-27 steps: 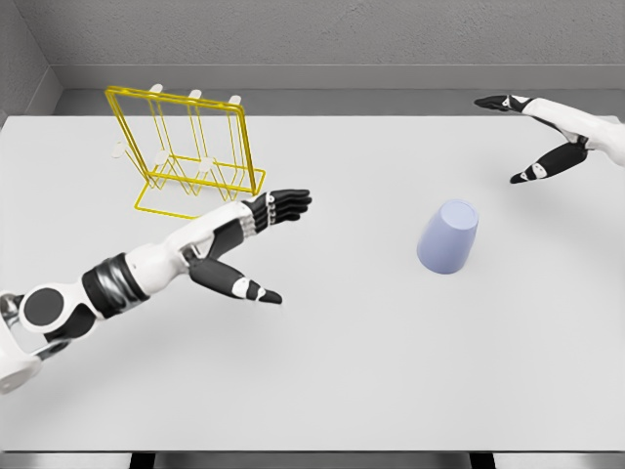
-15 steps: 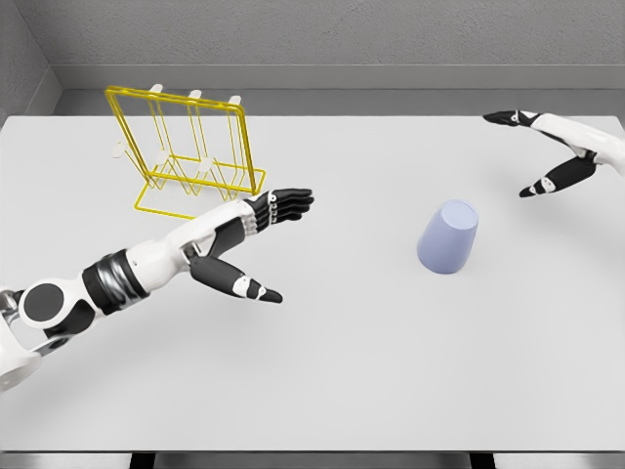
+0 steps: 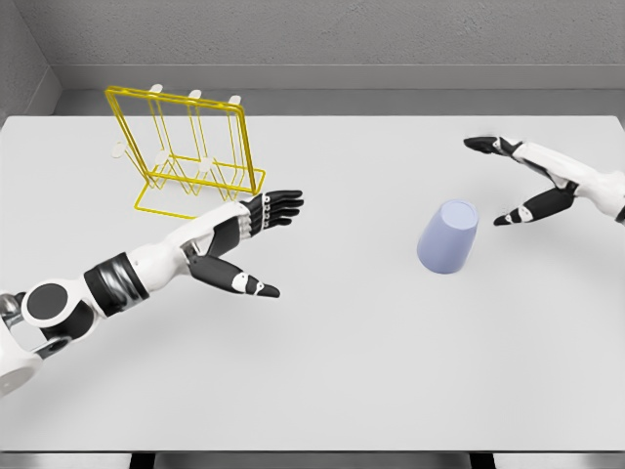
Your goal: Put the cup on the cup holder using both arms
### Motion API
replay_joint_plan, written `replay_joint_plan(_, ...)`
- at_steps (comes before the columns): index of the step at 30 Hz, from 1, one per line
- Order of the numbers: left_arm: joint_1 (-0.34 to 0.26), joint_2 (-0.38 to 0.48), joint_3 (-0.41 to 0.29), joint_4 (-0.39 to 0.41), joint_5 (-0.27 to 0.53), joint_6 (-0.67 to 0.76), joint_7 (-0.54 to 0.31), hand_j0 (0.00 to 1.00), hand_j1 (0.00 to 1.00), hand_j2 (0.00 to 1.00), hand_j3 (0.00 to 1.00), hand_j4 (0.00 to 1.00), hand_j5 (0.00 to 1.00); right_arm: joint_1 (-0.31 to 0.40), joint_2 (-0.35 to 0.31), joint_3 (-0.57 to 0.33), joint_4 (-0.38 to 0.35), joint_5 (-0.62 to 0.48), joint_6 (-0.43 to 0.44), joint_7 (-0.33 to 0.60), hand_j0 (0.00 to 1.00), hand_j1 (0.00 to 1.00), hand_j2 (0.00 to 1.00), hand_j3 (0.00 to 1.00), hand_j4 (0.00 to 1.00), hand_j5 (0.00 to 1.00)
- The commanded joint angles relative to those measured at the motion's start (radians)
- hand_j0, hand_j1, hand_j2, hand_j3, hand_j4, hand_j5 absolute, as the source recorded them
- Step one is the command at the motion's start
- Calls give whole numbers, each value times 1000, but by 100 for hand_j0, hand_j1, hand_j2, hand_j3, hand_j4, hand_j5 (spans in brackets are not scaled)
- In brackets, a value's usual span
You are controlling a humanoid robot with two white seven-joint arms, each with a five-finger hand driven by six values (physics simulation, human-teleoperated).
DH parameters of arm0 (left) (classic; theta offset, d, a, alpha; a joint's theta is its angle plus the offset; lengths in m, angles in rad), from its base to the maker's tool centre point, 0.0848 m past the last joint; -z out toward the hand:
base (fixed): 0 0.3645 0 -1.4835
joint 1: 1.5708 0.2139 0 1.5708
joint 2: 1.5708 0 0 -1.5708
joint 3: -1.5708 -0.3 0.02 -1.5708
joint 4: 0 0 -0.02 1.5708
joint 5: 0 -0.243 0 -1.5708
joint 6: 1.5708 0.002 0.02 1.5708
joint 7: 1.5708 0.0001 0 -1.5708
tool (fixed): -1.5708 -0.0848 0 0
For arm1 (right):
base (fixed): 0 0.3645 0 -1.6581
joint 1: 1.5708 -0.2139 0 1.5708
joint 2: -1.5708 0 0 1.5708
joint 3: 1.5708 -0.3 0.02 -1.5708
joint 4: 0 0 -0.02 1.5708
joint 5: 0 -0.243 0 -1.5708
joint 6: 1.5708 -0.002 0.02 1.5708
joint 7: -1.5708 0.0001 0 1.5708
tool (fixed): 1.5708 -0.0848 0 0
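A pale lilac cup (image 3: 448, 235) stands upside down on the white table, right of the middle. The yellow wire cup holder (image 3: 187, 152) with white-tipped pegs stands at the back left. My right hand (image 3: 500, 181) is open, fingers spread, a short way right of and slightly behind the cup, not touching it. My left hand (image 3: 269, 244) is open too, just in front of the holder's right corner, fingers pointing right toward the cup and well short of it.
The white table (image 3: 322, 362) spans the view, with a grey wall behind it and its front edge along the bottom. Nothing else lies on it.
My right hand has come down and left toward the cup. My left hand has barely shifted, drawing back slightly to the left.
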Motion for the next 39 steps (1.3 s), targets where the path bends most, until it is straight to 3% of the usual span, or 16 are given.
replay_joint_plan(1,0,0,4,-1,-3,1,0,100,100,100,100,100,100,0,-12,-1,-37,-32,3,0,100,100,100,100,100,100)
replay_joint_plan(8,0,0,16,0,-16,16,0,100,100,100,100,100,100,17,-33,-1,-33,-32,3,0,100,100,100,100,100,100)
replay_joint_plan(20,-2,-1,18,3,-16,36,0,100,100,100,100,100,100,104,-56,-1,-37,-229,3,0,100,100,100,100,100,100)
replay_joint_plan(39,-3,-3,24,6,-16,52,-1,100,100,100,100,100,100,144,-38,31,-86,-242,3,0,100,100,100,100,100,100)
